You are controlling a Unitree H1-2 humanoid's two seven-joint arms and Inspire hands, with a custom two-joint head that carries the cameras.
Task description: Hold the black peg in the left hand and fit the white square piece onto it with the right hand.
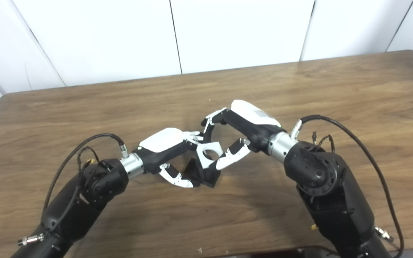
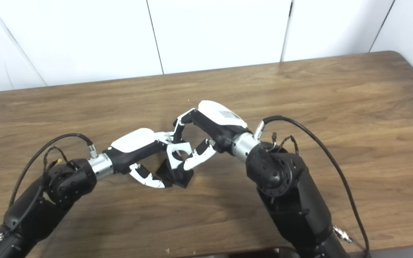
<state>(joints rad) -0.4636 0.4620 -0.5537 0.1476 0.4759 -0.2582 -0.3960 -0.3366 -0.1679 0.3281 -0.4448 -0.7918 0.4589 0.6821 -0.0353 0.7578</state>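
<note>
Left hand [image 1: 167, 150]: fingers closed round the black peg [image 1: 201, 175] — holds it just above the table [image 1: 335, 89], mid-front.
Right hand [image 1: 244, 125]: thumb and fingers pinch the white square piece [image 1: 208, 153].
White piece: tilted, round hole facing up toward the camera — sits on the peg's top.
Peg axis: cannot tell; mostly hidden.

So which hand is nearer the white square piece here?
Right. The right hand grips the white square piece between its fingers; the left hand sits just beside and below, closed on the black peg.
</note>
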